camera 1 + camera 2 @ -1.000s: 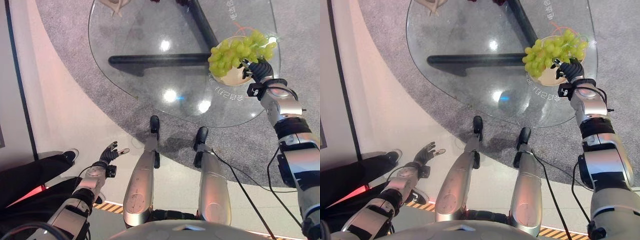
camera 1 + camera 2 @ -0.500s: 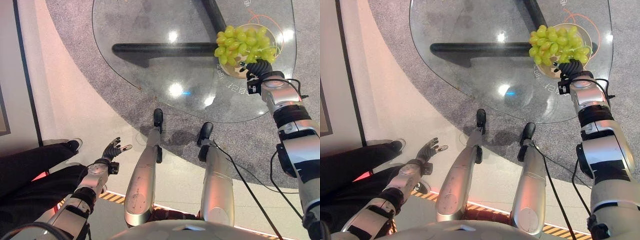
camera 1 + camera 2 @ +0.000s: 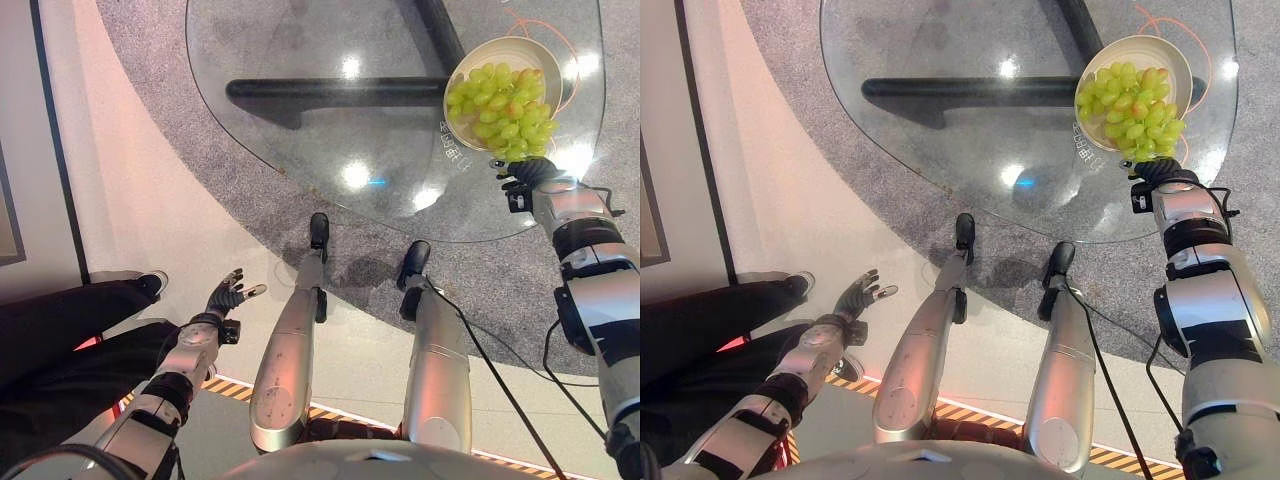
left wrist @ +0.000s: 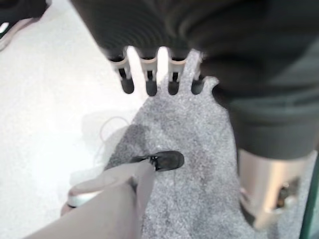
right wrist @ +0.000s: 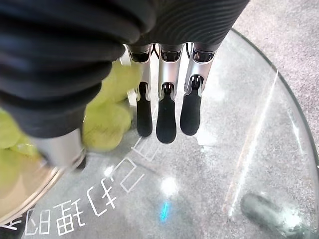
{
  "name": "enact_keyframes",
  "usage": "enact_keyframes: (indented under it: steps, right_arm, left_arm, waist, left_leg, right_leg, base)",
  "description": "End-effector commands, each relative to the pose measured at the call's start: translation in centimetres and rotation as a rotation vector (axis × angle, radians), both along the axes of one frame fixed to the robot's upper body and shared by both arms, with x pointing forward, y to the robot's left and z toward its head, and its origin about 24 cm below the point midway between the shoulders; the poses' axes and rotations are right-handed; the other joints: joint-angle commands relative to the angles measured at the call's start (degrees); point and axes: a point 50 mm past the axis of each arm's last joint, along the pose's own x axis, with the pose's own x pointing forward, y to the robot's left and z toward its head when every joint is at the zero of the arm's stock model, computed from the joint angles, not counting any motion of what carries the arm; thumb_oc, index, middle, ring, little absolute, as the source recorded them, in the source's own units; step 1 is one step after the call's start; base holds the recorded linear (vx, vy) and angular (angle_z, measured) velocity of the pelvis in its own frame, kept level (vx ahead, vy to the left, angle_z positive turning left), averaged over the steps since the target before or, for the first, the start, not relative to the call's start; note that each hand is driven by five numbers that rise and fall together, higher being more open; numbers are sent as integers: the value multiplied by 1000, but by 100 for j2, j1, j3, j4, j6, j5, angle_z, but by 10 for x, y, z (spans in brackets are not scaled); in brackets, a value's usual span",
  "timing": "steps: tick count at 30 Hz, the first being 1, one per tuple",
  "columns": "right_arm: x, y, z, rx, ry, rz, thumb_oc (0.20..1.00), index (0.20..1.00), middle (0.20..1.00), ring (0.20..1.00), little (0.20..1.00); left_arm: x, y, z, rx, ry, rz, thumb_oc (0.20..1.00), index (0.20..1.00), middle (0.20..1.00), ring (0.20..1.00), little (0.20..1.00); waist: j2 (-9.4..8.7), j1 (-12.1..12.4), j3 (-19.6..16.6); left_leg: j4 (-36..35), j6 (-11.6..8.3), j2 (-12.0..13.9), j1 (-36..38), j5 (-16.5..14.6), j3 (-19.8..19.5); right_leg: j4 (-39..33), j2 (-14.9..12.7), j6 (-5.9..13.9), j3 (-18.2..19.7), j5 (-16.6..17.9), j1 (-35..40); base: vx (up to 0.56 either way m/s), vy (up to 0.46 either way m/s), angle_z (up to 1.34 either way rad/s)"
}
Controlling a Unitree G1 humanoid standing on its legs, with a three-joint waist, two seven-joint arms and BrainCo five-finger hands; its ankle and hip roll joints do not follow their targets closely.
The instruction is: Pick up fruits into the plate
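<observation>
A bunch of green grapes lies in the pale plate on the round glass table, at its far right. A few grapes hang over the plate's near rim. My right hand is at that near rim, just beside the bunch. In the right wrist view its fingers are straight over the glass, with grapes next to them and nothing gripped. My left hand hangs open low at my left side, above the floor.
The table's dark base shows through the glass. A grey carpet lies under the table. A person's dark trouser legs and shoe are at the lower left, close to my left arm.
The grapes have gone from held above the plate to lying in it. My right hand has let go and drawn back to the near rim. The camera view has shifted.
</observation>
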Motion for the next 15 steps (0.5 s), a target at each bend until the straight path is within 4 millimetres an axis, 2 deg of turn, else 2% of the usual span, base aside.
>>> enact_keyframes:
  steps: [1, 15]
  right_arm:
    - [-9, -25, 18, -63, -28, -68, 1000, 1000, 1000, 1000, 1000]
    - [-3, -10, 10, -24, -79, 39, 1000, 1000, 1000, 1000, 1000]
  left_arm:
    - [-4, 2, -5, 13, 33, 5, 1000, 1000, 1000, 1000, 1000]
    - [-5, 12, -8, 31, 77, 16, 1000, 1000, 1000, 1000, 1000]
  waist:
    - [156, 12, -146]
    - [-82, -74, -146]
  left_leg:
    - [732, 228, -342, -64, -918, 141]
    - [479, 229, -270, 587, -958, 208]
  right_leg:
    - [-829, 590, -131, -247, 510, 288]
    - [-1169, 676, -113, -224, 577, 918]
  base:
    - [-33, -14, -1]
    - [-2, 7, -2]
